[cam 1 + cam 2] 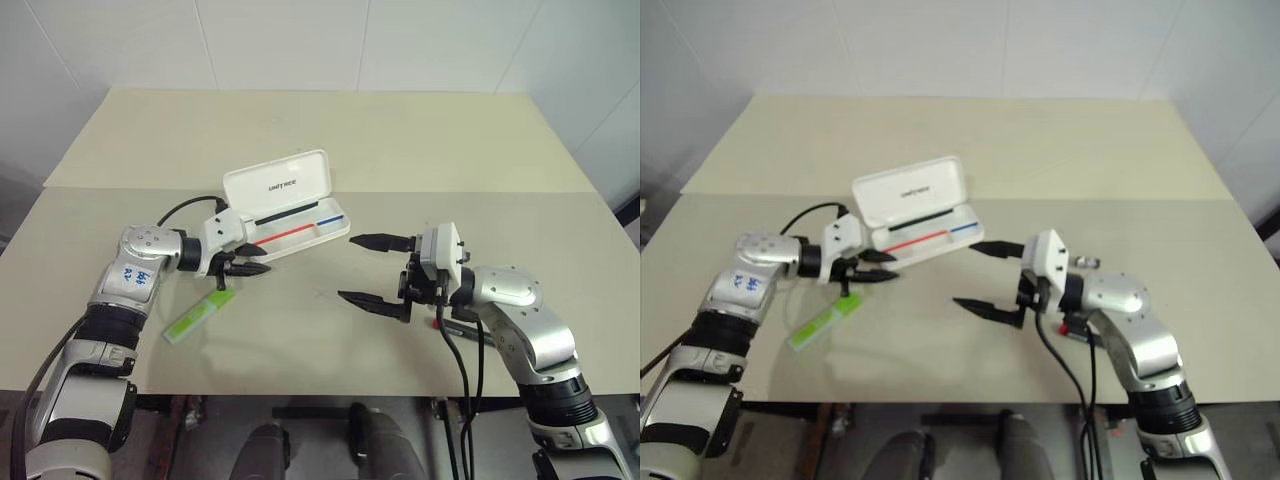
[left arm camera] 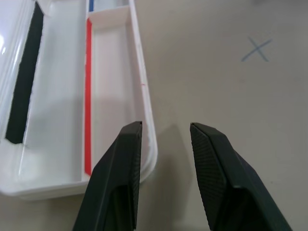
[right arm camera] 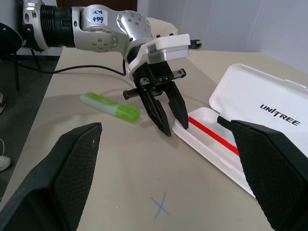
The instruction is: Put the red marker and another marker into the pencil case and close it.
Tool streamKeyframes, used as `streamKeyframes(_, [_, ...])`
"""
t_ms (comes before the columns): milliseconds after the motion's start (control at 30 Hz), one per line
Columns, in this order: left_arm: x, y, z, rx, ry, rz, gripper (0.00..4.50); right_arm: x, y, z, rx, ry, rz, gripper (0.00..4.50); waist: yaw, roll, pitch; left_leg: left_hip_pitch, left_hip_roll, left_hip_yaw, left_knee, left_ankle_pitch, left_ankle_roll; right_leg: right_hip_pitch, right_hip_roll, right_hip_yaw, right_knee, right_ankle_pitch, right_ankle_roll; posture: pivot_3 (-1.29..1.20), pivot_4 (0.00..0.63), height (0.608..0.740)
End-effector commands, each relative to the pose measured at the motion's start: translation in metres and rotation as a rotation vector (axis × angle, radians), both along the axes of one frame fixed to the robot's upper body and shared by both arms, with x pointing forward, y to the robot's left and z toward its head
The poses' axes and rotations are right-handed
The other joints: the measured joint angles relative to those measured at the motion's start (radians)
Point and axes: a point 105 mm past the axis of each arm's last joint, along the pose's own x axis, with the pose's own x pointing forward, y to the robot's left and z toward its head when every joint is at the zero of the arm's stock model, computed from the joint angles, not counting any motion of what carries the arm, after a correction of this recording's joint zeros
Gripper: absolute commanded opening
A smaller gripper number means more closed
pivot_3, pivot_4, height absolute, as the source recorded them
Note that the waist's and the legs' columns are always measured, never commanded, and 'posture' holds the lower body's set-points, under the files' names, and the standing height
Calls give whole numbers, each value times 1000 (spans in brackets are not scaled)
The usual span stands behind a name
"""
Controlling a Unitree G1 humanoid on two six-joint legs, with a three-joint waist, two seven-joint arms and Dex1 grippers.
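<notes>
The left tool [image 1: 250, 259] hangs over the beige bench [image 1: 330, 340] with its two black fingers [image 2: 122, 168] slightly parted and nothing between them. Its tips sit at the near left corner of the pencil case [image 1: 300, 232], one finger over the case's rim and the other just outside it above bare bench. The case lies open, its lid [image 1: 277, 183] tilted up on the side away from this tool, showing small dark lettering; inside run a red stripe [image 2: 88, 96], a short blue stripe [image 1: 330, 216] and a black strip [image 2: 24, 82].

The light-green highlighter [image 1: 200, 316] lies flat on the bench just below and behind the left tool, near its wrist, apart from the case.

The right tool [image 1: 375, 272] is held level and faces the left one, its fingers spread wide and empty, with the case's right end beyond its upper fingertip. A small pen cross [image 3: 160, 208] is drawn on the bench between the two tools. The red marker [image 1: 1072, 328] lies on the bench under the right wrist, mostly hidden; only a bit of red shows.
</notes>
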Motion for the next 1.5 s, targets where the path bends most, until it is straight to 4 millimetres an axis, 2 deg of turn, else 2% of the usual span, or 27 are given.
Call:
streamKeyframes(33, [8,-8,7,1,-41,-4,1563,-7,2,13,18,-65,14,4500,0,0,0,0,0,0,0,0,0,0,0,0,0,0,0,0,150,740])
streamKeyframes(167, [10,-22,21,-73,-79,-42,1563,-8,2,13,21,-61,9,4500,1,0,0,-1,0,0,0,0,0,0,0,0,0,0,0,0,150,740])
streamKeyframes(233, [10,-23,24,-81,-78,-39,1563,-9,2,13,20,-60,8,4500,1,0,0,-1,0,0,0,0,0,0,0,0,-1,0,0,0,150,740])
streamKeyframes(400, [13,-14,10,3,-51,-12,1563,-10,3,13,23,-61,4,4500,-2,0,0,0,0,0,0,0,0,0,0,0,0,0,0,0,150,740])
streamKeyframes(700, [13,-11,-3,68,8,8,1563,-10,3,16,28,-70,-4,4500,0,0,0,0,0,0,1,0,0,0,0,0,0,0,0,0,150,740])
streamKeyframes(933, [11,-13,-7,121,48,0,1563,-10,3,18,29,-79,-7,4500,-1,0,0,0,0,0,1,0,0,0,0,0,1,0,0,0,150,740])
streamKeyframes(1033, [11,-11,-10,175,51,-5,972,-10,4,18,25,-82,-4,4500,-2,0,0,0,0,0,1,0,0,0,0,0,1,0,0,0,150,740])
streamKeyframes(1133, [12,-10,-12,230,39,-22,31,-11,4,19,10,-82,10,4500,0,0,0,0,0,0,1,0,0,0,0,0,0,0,0,0,150,740])
streamKeyframes(1367, [8,-8,-24,317,20,-80,31,-9,1,22,-9,-83,22,4500,0,0,0,0,0,0,3,0,0,0,0,0,1,0,0,0,150,740])
streamKeyframes(1500, [2,-26,-15,225,-2,-148,31,-9,-1,23,-16,-79,24,4500,0,0,0,0,0,0,4,0,0,0,0,0,1,0,0,0,150,740])
